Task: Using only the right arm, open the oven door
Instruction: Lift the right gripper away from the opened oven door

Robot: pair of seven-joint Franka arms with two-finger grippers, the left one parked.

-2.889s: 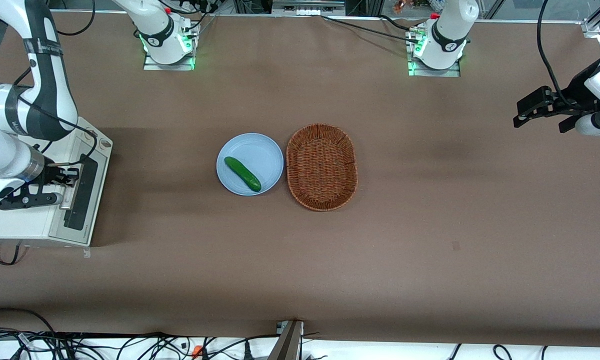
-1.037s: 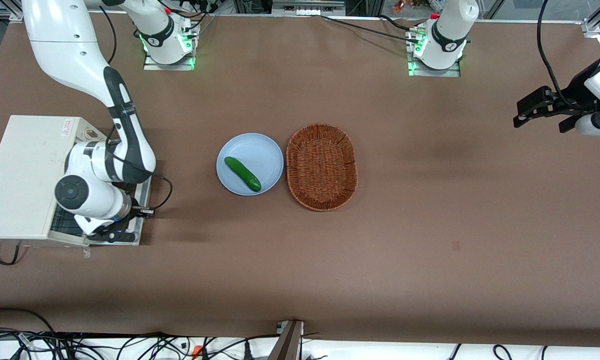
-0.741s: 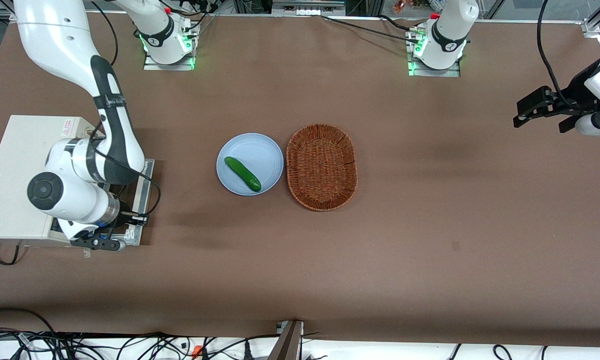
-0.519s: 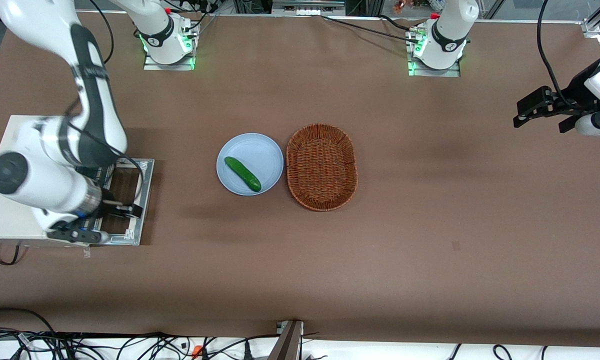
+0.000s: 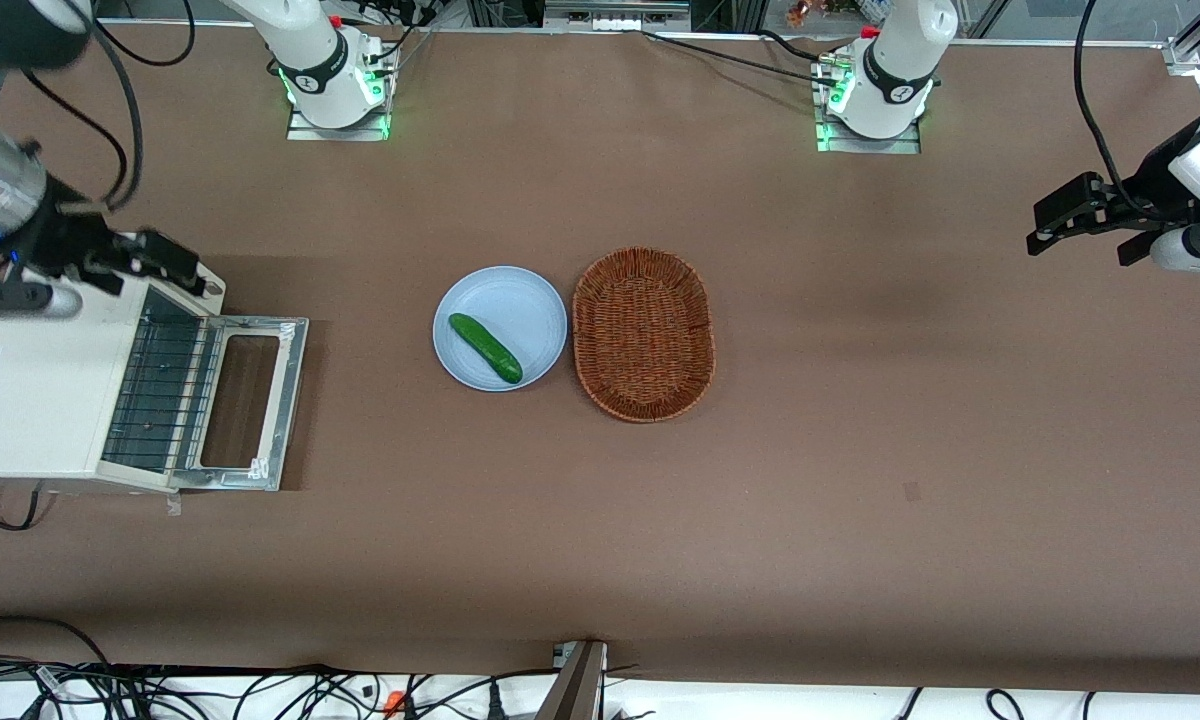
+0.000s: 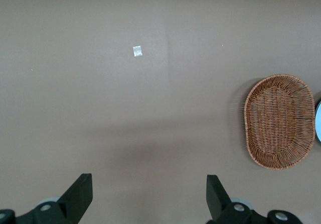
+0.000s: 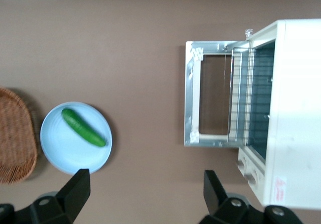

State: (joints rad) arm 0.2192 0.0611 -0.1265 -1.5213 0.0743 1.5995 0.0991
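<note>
- The oven door [image 5: 245,400] lies folded down flat on the table in front of the white toaster oven [image 5: 35,395], at the working arm's end of the table; its bare metal frame faces up around a dark glass window that shows the brown table through it.
- In the right wrist view the oven door [image 7: 209,93] has scraps of pale tape at its frame corners, and the wire rack [image 7: 248,96] shows in the open mouth of the oven.
- The gripper [image 5: 125,262] of the right arm [image 5: 0,190] hangs above the oven's top corner, farther from the front camera than the door and clear of it.
- Its two black fingers [image 7: 75,189] stand wide apart with nothing between them; its height above the oven is hard to judge.
- Well away from the gripper toward mid-table sits a blue plate [image 5: 535,305] carrying a cucumber [image 5: 484,347].
- A wicker basket [image 5: 643,333] sits just beside the plate, farther still from the gripper.
</note>
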